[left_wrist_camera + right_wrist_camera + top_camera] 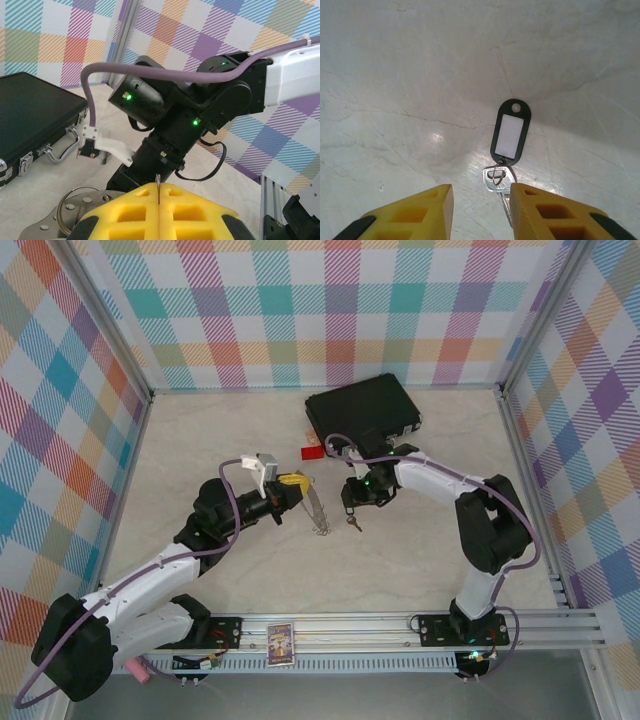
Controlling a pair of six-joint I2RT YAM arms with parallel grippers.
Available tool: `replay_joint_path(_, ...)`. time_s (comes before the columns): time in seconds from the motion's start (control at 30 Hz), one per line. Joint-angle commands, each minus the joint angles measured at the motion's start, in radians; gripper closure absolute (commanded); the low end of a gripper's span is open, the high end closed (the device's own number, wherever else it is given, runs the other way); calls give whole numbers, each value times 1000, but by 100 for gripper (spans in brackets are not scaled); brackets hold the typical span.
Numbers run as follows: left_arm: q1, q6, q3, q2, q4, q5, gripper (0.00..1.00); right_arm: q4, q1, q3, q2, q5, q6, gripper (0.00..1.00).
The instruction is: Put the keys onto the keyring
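Note:
My left gripper [297, 483] is shut on the keyring [318, 508], a thin grey metal ring seen edge-on above the table's middle. In the left wrist view a sliver of its rim [158, 184] sticks up between the pressed yellow fingers [130, 210], and a nubbed part [67, 207] curves off at lower left. A silver key [499, 179] with a black oval tag [510, 132] lies flat on the table. My right gripper [481, 194] hovers over it, open, with the key head between the fingertips, close to the right one. From above the key [353, 524] sits just below the right gripper [351, 508].
A black case [365, 410] with a silver handle [60, 147] lies at the back. A small red tag [314, 451] rests in front of it. Checked walls close the table on three sides. The right arm's wrist [175, 115] stands close in front of the left gripper.

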Motion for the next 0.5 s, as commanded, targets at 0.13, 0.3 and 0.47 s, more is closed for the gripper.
replay_joint_path(0.13,4,17,-6,-27,51,-1,100,-64,24,42,56,23,-27,66)
replay_joint_path(0.3,4,18,-4,-27,46,1,100,-58,24,48,84,2,-22,72)
replay_joint_path(0.47,4,17,-5,-31,45,2,100,-54,25,47,93,15,-25,72)
